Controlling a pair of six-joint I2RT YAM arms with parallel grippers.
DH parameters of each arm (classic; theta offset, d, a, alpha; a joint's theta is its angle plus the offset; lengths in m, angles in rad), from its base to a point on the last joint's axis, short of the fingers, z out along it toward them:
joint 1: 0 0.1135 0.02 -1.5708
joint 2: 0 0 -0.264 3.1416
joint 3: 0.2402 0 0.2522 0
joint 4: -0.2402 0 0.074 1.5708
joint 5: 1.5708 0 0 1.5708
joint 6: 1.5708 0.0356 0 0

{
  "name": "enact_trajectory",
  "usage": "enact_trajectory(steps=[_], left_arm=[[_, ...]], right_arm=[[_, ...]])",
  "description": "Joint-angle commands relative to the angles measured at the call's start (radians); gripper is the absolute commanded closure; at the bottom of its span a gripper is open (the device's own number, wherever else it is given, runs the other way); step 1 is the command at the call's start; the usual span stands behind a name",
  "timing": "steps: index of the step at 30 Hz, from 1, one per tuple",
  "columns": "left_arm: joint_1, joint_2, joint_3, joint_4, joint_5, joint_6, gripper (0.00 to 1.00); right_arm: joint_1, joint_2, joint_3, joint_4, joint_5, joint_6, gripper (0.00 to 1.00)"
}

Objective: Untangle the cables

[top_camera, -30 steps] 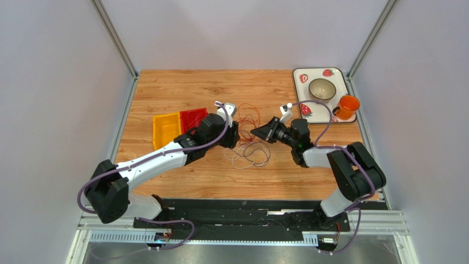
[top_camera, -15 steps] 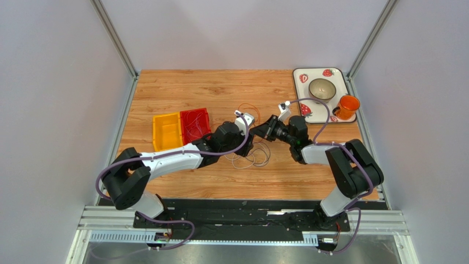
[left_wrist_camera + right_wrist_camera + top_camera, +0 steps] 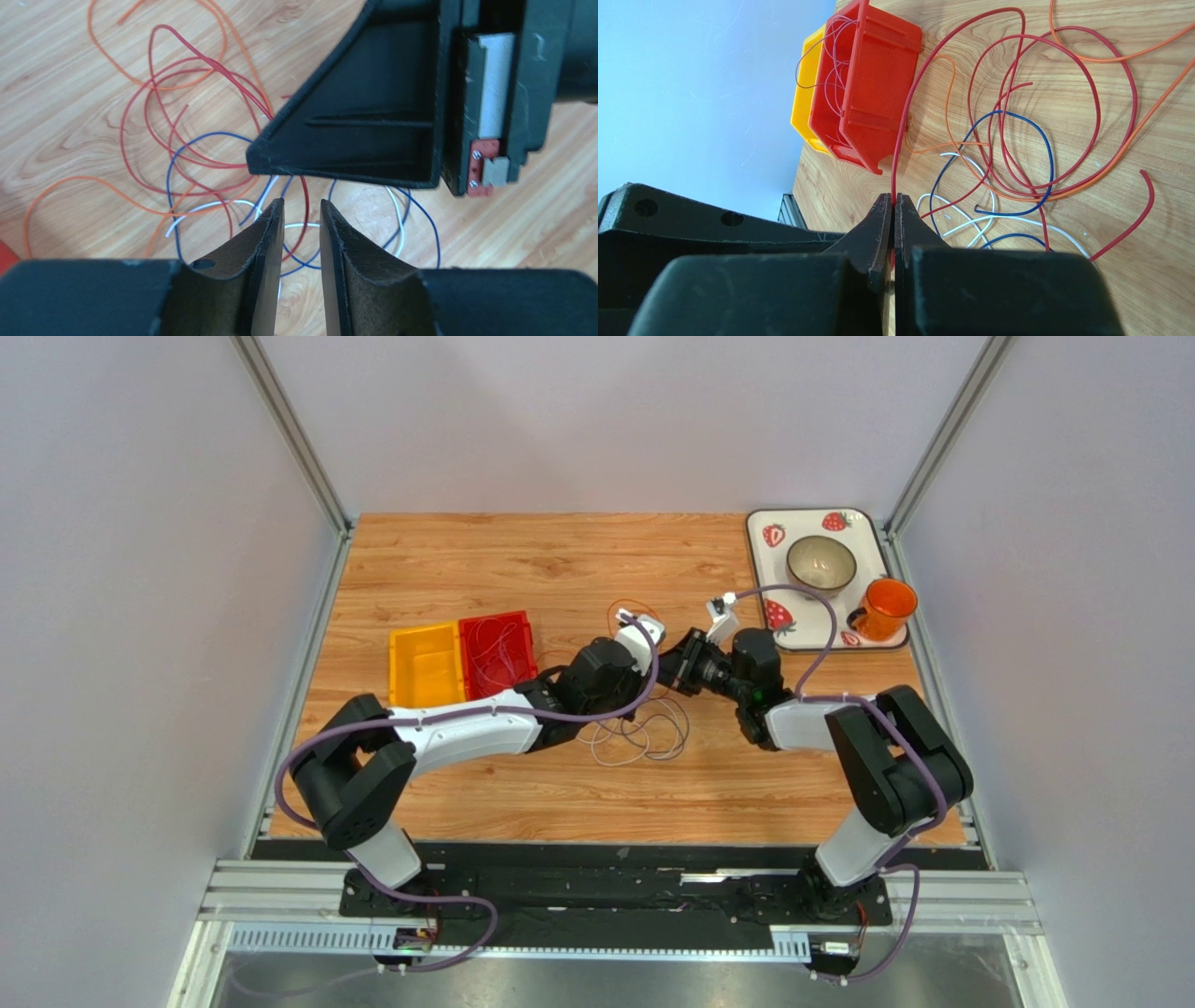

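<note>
R gripper (image 3: 892,210) pinches one red cable (image 3: 895,154), prob to pull it free of the other cables (image 3: 1051,164); L gripper (image 3: 302,217) slightly spread, ready beside it

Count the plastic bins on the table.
2: a yellow bin, and a red bin directly beside it on its right. The left arm could hide another, but none shows.

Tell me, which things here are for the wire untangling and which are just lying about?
For the job: cables; right gripper, shut on a red cable; left gripper, open.
Lying about: red bin (a thin wire in it), yellow bin, strawberry tray, bowl, orange cup.
</note>
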Motion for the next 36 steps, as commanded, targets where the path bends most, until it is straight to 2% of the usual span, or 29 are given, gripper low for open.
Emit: enact_trajectory(steps=[1, 6, 9, 17, 20, 21, 23, 25, 26, 27, 30, 36], left_arm=[[-0.008, 0.025, 0.058, -0.01, -0.07, 0.027, 0.66], [-0.011, 0.028, 0.047, 0.01, -0.049, 0.03, 0.53], [-0.015, 0.036, 0.051, 0.007, -0.057, 0.024, 0.52], [-0.015, 0.074, 0.082, -0.02, -0.081, 0.017, 0.72], [-0.017, 0.077, 0.088, -0.027, -0.089, 0.015, 0.87], [-0.017, 0.076, 0.093, -0.033, -0.104, 0.015, 1.0], [-0.017, 0.058, 0.108, -0.062, -0.127, 0.007, 1.0], [-0.017, 0.03, 0.139, -0.127, -0.156, 0.007, 1.0], [-0.017, -0.011, 0.15, -0.149, -0.172, 0.014, 1.0], [-0.015, -0.036, 0.169, -0.19, -0.22, 0.014, 1.0], [-0.014, -0.114, 0.223, -0.269, -0.309, 0.05, 1.0], [0.029, -0.208, 0.32, -0.402, -0.376, 0.101, 1.0]], right_arm=[[0.0, 0.012, 0.032, 0.025, -0.017, -0.015, 1.0], [-0.002, 0.018, 0.037, 0.03, -0.023, -0.011, 1.0], [0.0, 0.022, 0.037, 0.031, -0.024, -0.011, 1.0], [-0.003, 0.023, 0.037, 0.033, -0.028, -0.008, 1.0], [-0.002, 0.025, 0.037, 0.036, -0.029, -0.008, 1.0], [0.0, 0.025, 0.037, 0.036, -0.031, -0.008, 1.0], [-0.002, 0.022, 0.034, 0.039, -0.031, -0.009, 1.0], [0.0, 0.015, 0.032, 0.028, -0.024, -0.015, 0.8], [0.0, 0.008, 0.028, 0.024, -0.014, -0.017, 0.67], [-0.002, 0.002, 0.025, 0.022, -0.003, -0.017, 0.49], [0.0, -0.018, 0.009, 0.016, 0.026, -0.022, 0.4], [-0.002, -0.047, 0.005, -0.054, 0.112, -0.04, 0.39]])
